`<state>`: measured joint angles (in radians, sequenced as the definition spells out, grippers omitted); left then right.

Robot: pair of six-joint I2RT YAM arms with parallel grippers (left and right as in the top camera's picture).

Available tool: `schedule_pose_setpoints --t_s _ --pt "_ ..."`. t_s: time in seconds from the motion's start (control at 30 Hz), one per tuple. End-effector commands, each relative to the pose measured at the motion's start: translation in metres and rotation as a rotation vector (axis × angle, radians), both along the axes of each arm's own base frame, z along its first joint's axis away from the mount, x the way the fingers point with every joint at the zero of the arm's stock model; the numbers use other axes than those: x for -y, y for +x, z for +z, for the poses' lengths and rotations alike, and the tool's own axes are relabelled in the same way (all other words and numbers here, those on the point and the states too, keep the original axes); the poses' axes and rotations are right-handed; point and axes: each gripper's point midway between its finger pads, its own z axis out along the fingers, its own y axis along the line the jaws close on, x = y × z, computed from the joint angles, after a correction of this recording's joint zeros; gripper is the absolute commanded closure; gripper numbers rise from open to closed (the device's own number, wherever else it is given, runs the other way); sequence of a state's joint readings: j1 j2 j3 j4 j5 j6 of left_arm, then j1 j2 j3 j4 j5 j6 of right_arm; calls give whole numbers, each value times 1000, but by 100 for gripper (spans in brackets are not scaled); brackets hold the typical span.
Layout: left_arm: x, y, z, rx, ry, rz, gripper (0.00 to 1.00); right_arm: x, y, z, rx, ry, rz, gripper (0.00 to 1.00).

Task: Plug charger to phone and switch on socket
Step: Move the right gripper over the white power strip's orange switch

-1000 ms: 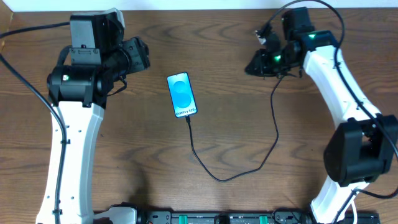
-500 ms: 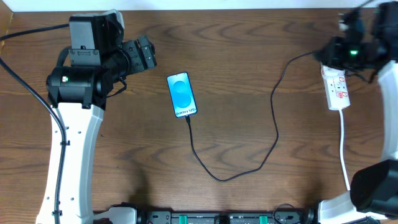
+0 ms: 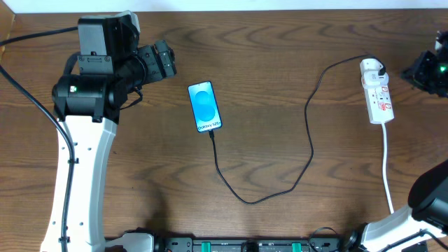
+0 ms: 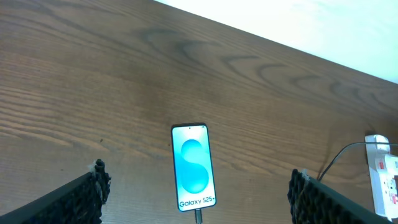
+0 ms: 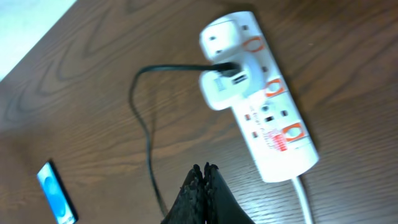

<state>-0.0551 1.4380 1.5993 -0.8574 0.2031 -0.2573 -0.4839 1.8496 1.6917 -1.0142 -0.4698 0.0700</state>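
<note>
Brown wooden table (image 3: 280, 77): phone (image 3: 205, 107) lay centre-left, its charger (image 3: 310, 143) looping right to the socket (image 3: 376, 94). The left gripper (image 3: 164, 60) gaped wide, empty; the right gripper (image 5: 203, 182) was pinched closed on nothing.

Wooden table (image 3: 280, 56) bears phone (image 3: 205, 106), charger (image 3: 312, 148), socket (image 3: 380, 98).

The worktop (image 3: 280, 77) is dark brown wood grain, smooth and dull. The phone (image 3: 205, 107) screen is glossy, like glass. The socket (image 3: 378, 98) is smooth white plastic with a slight shine. The charger (image 3: 310, 140) cable looks matt black and its plug head (image 5: 227, 84) is white plastic. The left gripper (image 4: 199, 177) has black, coarsely knobbled pads (image 4: 78, 199).
</note>
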Motion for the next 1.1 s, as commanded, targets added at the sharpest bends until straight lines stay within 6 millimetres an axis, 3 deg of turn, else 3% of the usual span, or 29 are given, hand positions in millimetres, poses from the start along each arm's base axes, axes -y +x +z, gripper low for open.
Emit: schedule_pose_setpoints --t_s 0.0,0.43,0.73,1.07 --pt "-3 -3 2 7 14 4 7 15 1 -12 -13 -1 -13 99" --pt "-3 -3 2 7 14 4 7 37 8 -67 -82 53 -45 99" --pt "-3 -3 2 7 14 4 7 50 24 -97 -59 68 -49 99" --pt "-3 -3 2 7 14 4 7 46 39 -131 -79 186 -123 99"
